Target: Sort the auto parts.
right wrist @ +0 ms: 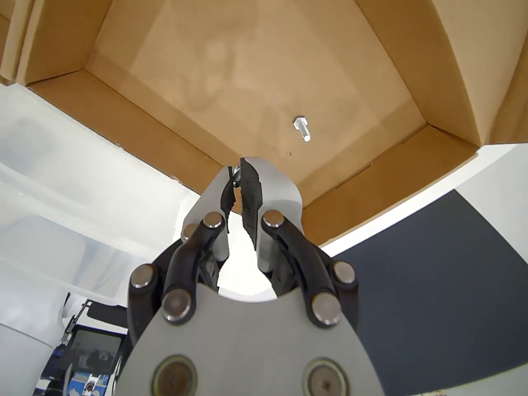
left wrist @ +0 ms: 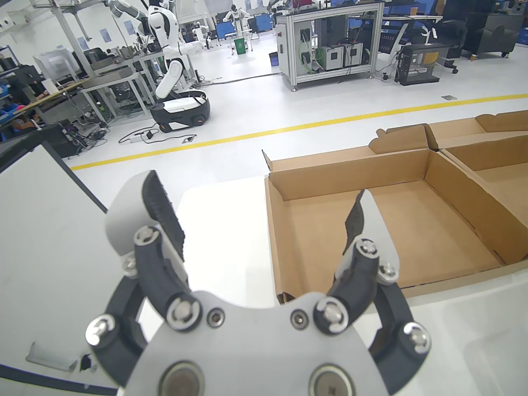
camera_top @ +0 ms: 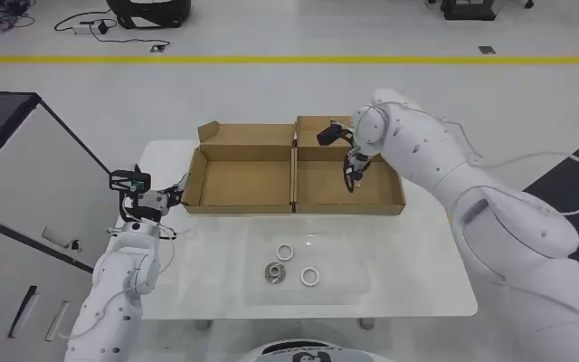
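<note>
Right fingers (right wrist: 249, 195) clamped on small bolt (right wrist: 236, 174) over right box (right wrist: 255, 43); second bolt (right wrist: 301, 128) on its floor. Left fingers (left wrist: 163, 212) apart, beside left box (left wrist: 412, 224).

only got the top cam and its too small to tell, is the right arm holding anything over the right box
Observer: Yes. The right gripper has its fingers shut on a small metal part, held above the right box.
Operator: anything in that box already
Observer: One bolt lies on its floor, apart from the walls.
Operator: and the left arm
Observer: The left gripper is open and holds nothing, just outside the left box.
</note>
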Available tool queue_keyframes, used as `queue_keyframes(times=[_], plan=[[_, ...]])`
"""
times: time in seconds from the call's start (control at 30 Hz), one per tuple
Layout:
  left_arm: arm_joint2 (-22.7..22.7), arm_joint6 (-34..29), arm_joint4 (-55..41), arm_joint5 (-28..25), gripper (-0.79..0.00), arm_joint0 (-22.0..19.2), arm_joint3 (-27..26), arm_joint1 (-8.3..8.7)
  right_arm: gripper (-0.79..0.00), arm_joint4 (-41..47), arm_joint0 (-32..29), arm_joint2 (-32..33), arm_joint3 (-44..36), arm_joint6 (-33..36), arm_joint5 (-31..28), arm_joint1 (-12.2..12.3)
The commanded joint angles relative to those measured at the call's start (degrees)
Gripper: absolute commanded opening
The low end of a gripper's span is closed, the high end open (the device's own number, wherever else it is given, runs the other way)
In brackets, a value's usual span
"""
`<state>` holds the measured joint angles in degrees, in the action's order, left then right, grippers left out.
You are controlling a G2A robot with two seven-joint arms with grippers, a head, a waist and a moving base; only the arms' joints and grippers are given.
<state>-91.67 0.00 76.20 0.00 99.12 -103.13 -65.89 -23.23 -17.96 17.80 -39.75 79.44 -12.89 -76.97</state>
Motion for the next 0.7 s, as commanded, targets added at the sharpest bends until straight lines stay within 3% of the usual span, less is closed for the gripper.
queue_keyframes(times=[0.0,0.67], plan=[[0.0,0.0,0.0,0.0,0.0,0.0,0.0,0.0,-0.785,-0.1,-0.3,-0.3,2.1,-0.3,-0.5,-0.8],[0.0,0.0,0.0,0.0,0.0,0.0,0.0,0.0,-0.785,-1.2,-1.2,-0.6,14.0,-6.8,-2.6,-6.2]])
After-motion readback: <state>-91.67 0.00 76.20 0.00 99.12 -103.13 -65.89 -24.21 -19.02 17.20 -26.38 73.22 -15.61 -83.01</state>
